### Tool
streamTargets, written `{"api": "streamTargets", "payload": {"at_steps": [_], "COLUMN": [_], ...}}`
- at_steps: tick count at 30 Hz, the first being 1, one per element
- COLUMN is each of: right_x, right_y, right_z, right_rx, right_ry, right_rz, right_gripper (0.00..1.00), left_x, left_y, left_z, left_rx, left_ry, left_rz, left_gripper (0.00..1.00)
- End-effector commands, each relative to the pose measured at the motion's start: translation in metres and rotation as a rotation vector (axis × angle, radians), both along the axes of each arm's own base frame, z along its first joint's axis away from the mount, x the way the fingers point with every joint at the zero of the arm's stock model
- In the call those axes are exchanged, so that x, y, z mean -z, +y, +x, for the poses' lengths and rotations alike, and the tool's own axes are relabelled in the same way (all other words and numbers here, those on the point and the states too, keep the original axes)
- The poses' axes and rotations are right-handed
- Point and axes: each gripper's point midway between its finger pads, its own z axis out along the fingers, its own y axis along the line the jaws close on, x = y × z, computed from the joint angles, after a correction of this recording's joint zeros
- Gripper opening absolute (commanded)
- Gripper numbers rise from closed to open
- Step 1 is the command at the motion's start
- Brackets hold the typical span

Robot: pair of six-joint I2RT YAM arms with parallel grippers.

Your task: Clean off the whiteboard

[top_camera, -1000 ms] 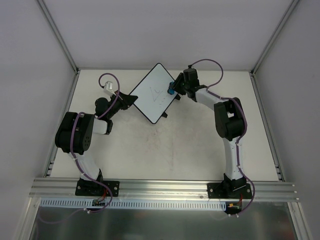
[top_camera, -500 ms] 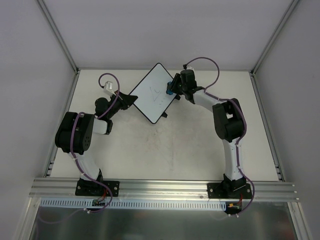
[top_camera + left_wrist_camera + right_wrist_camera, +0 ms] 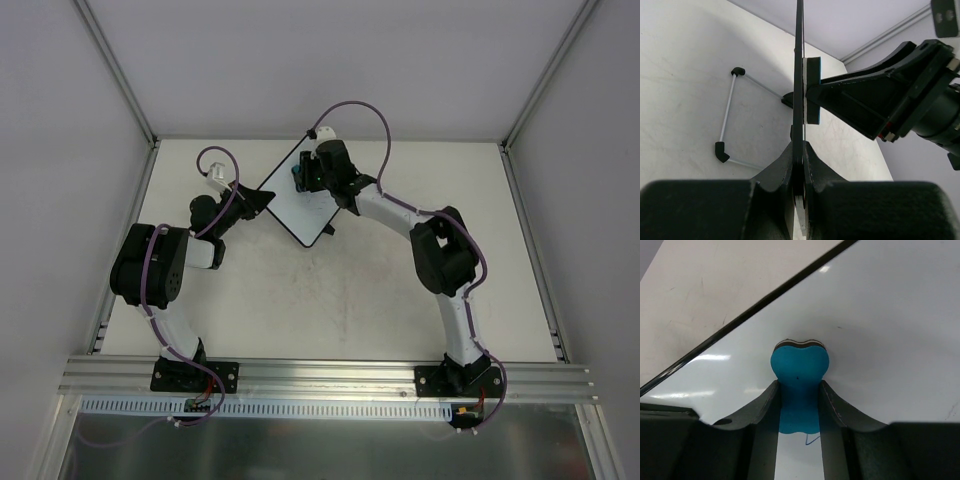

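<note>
The whiteboard (image 3: 296, 213) stands tilted on the table's far side. My left gripper (image 3: 256, 199) is shut on its left corner; in the left wrist view the board (image 3: 799, 60) is edge-on between my fingers (image 3: 800, 155). My right gripper (image 3: 303, 176) is shut on the blue bone-shaped eraser (image 3: 799, 365) and presses it flat on the board's white face (image 3: 880, 315), near the upper left edge. A short blue pen line (image 3: 812, 439) shows just below the eraser. The eraser (image 3: 813, 90) also shows against the board in the left wrist view.
A thin wire bracket with black end caps (image 3: 730, 115) lies on the table behind the board. Two black tabs stick out at the board's lower right edge (image 3: 330, 229). The cell's walls and frame posts (image 3: 115, 70) close in the back.
My right gripper has swept the eraser left across the board, from its right edge to the upper left part. The scribbles seen earlier still show faintly from above. The left arm has not moved.
</note>
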Motion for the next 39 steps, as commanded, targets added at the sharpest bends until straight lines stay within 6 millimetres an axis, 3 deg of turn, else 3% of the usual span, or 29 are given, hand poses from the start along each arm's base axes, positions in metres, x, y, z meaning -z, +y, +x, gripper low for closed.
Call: {"api": "streamTargets", "payload": {"at_steps": [1, 8, 15, 20, 27, 33, 39], "right_x": [0.006, 0.01, 0.021, 0.043, 0.071, 0.1, 0.117], "right_y": [0.036, 0.047, 0.032, 0.008, -0.041, -0.076, -0.097], "right_z": [-0.037, -0.045, -0.038, -0.031, -0.014, -0.01, -0.016], "right_rx": [-0.171, -0.213, -0.142, -0.023, 0.165, 0.321, 0.41], "right_ry": [-0.011, -0.009, 0.042, 0.151, 0.251, 0.354, 0.439], "right_rz": [-0.089, -0.111, -0.097, -0.007, 0.066, 0.103, 0.124], "right_gripper": [0.0, 0.0, 0.0, 0.0, 0.0, 0.0, 0.0], "left_x": [-0.026, -0.029, -0.029, -0.032, -0.032, -0.032, -0.033], "left_y": [-0.015, -0.017, -0.017, -0.016, -0.017, -0.017, -0.017], "left_z": [-0.002, -0.003, -0.003, -0.005, -0.005, -0.005, -0.005], "left_rx": [0.072, 0.075, 0.071, 0.069, 0.072, 0.072, 0.071], "left_ry": [-0.139, -0.143, -0.141, -0.144, -0.141, -0.14, -0.143], "left_rz": [0.028, 0.028, 0.03, 0.024, 0.011, 0.01, 0.011], "left_gripper": [0.0, 0.0, 0.0, 0.0, 0.0, 0.0, 0.0]}}
